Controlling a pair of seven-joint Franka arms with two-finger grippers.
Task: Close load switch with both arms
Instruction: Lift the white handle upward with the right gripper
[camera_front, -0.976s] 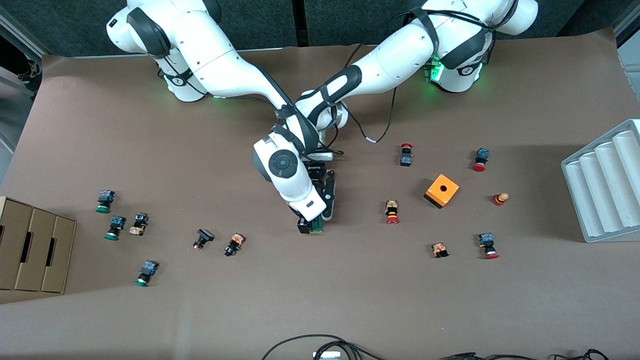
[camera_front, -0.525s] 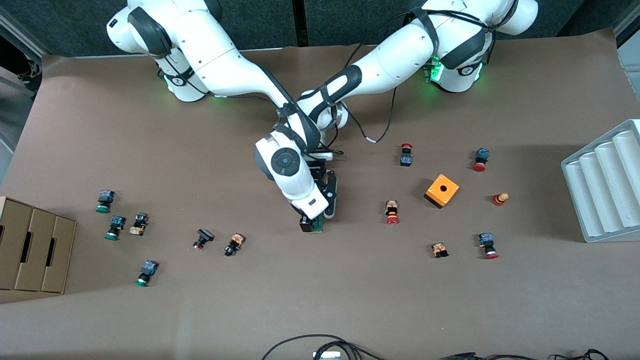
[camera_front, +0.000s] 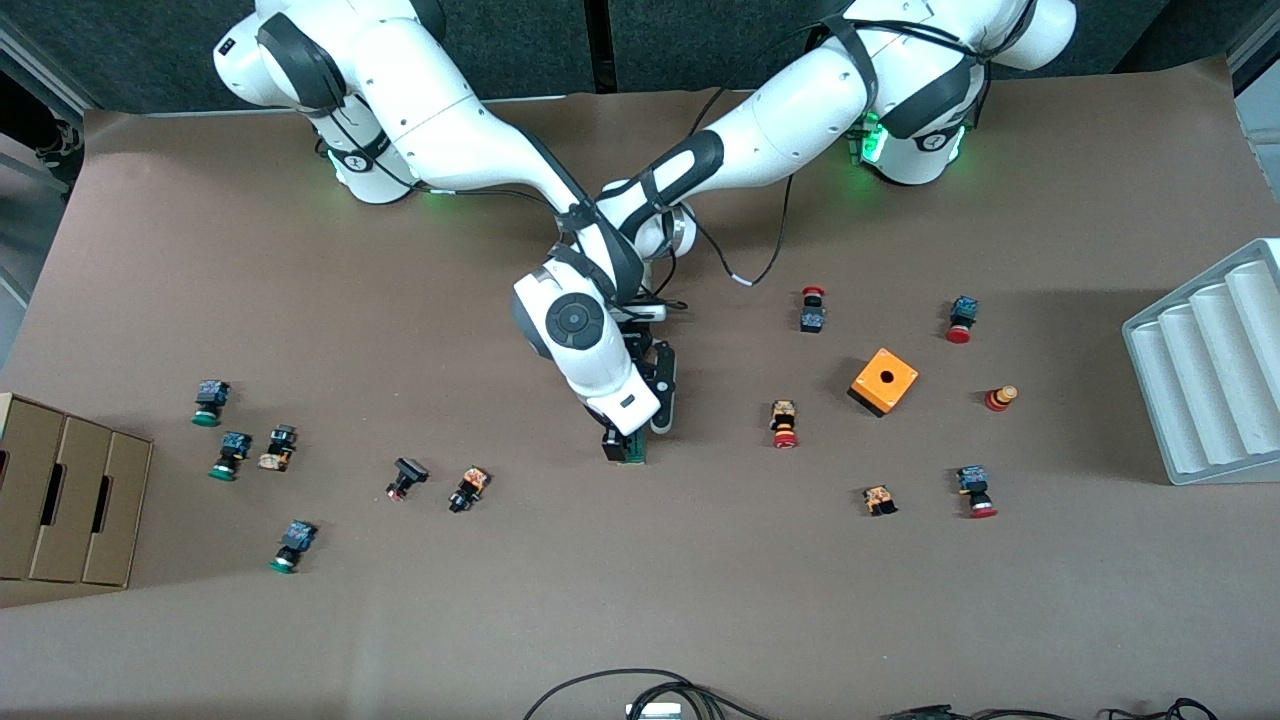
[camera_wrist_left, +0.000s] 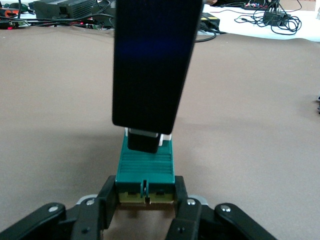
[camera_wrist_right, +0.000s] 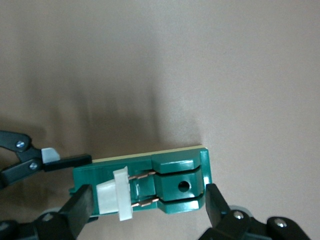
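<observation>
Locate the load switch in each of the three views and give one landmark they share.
Front view: the load switch lies mid-table, mostly hidden under both grippers.
Left wrist view: low centre, clamped between the left gripper fingers.
Right wrist view: low centre, between the right gripper fingers.
Shared landmark: the switch's white lever, beside the right gripper's finger.

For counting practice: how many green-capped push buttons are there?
3, toward the right arm's end: first button, second button nearer the camera, third button nearest. Others may be hidden.
</observation>
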